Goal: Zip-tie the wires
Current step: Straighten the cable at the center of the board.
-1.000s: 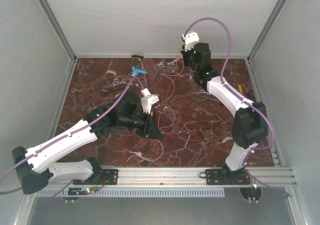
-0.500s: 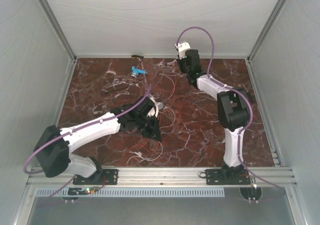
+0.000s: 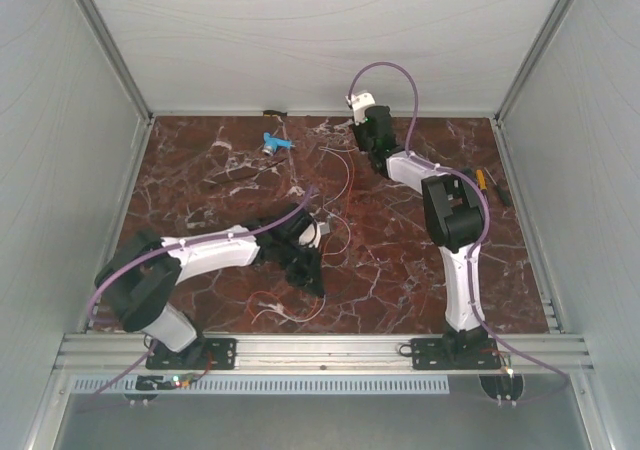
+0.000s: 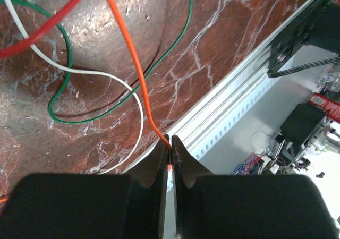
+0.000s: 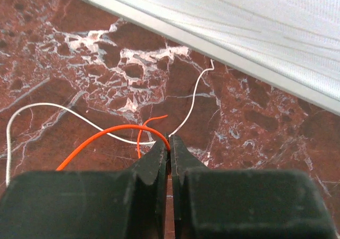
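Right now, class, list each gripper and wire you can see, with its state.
Left gripper: shut on orange wire.
Right gripper: shut on orange wire.
Green wire: loose loop, untied.
Red wire: loose, untied.

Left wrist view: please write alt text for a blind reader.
The left arm's black gripper is shut on a thin orange wire running up across the red marble table. A white wire, a green wire and a red wire curl beside it.
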